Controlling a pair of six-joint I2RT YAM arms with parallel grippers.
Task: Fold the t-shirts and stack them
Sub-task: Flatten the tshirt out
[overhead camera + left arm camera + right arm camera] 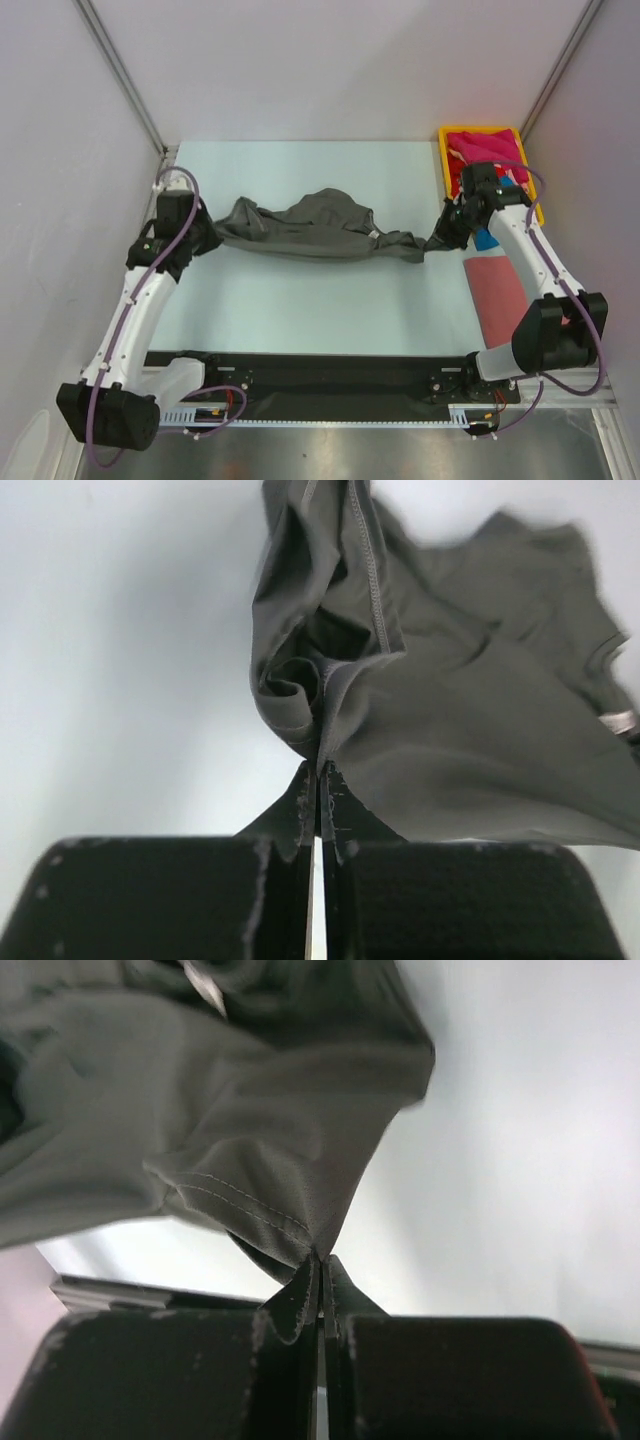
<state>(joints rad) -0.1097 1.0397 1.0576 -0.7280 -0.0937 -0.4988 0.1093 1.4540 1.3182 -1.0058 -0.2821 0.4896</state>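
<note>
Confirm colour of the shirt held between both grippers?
The shirt is plain dark grey; best seen in the left wrist view.

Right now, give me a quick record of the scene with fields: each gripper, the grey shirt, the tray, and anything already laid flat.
left gripper: shut on the left end of the dark grey t-shirt
right gripper: shut on its right end
dark grey t-shirt: bunched, strung between both grippers, unfolded
yellow tray: far right corner, magenta cloth inside
salmon-pink shirt: flat on the table, nearer than the tray
</note>
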